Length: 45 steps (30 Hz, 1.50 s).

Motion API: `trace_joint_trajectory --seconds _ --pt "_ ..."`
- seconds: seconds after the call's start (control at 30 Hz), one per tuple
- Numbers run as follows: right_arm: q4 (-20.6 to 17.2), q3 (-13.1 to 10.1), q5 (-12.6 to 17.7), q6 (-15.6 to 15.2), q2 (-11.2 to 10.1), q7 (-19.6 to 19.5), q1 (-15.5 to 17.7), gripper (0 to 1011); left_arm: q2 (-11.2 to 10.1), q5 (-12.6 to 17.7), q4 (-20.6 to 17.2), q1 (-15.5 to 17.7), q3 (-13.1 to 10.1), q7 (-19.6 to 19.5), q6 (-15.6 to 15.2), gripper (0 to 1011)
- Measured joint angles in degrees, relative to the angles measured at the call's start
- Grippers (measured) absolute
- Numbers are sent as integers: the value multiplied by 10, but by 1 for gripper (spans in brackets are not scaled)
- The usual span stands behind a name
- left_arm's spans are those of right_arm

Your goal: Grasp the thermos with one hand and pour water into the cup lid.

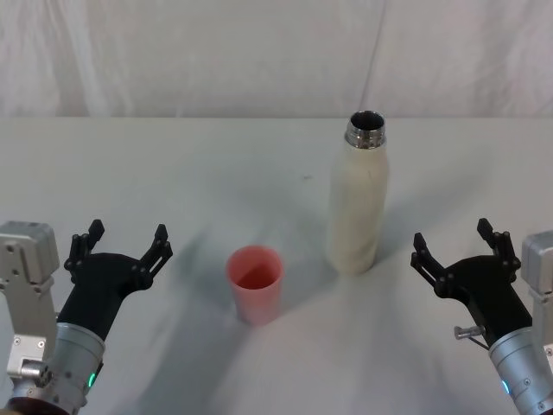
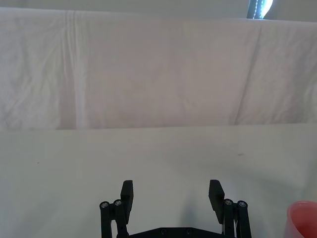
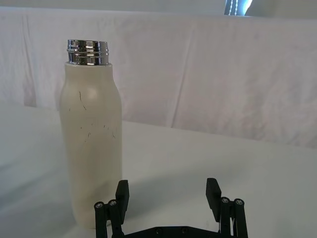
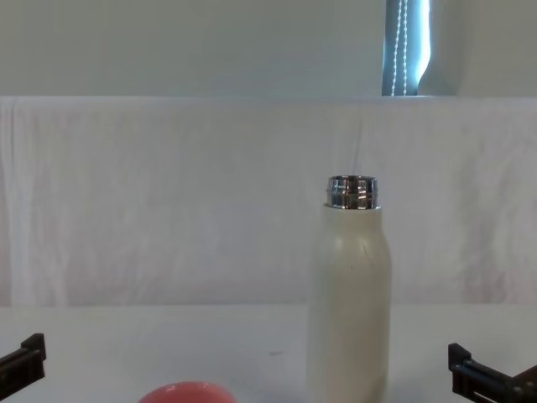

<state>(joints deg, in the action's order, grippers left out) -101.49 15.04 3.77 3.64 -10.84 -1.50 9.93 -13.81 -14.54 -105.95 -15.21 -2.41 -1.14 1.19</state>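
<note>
**Both claws released, thermos and cup lid untouched on the bench**

Nearest the front edge of the white bench (image 1: 173,173), the two black grippers are seen low at either side. The left gripper (image 1: 122,245) is held toward the front left corner, its fingers (image 2: 127,194) spread wide with nothing between them. The right gripper (image 1: 458,245) is held toward the front right corner, its fingers (image 3: 213,192) likewise parted and empty. Both are kept apart from the task's things.

Between them, a little further in, the small round pink-red cup lid (image 1: 255,283) is stood upright with its open rim upward, slightly left of the bench's middle. Its rim is caught at the edge of the left wrist view (image 2: 303,218) and at the lower edge of the chest view (image 4: 186,392).

Just beyond and to the right of it, near but not touching, the tall cream-white matte thermos (image 1: 359,207) is stood upright, uncapped, its shiny threaded chrome neck open at the top. Faint dark scratches are seen on its body in the right wrist view (image 3: 91,148), where it rises ahead of the right gripper and to one side of it.

Along the far edge, a creased white cloth backdrop (image 4: 168,201) is hung.
</note>
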Motion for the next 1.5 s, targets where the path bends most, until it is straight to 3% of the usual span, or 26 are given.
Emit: trace_joint_trajectory --seconds 1.5 --pt "0 0 0 0 0 0 0 1003 0 0 0 0 0 0 0 1001"
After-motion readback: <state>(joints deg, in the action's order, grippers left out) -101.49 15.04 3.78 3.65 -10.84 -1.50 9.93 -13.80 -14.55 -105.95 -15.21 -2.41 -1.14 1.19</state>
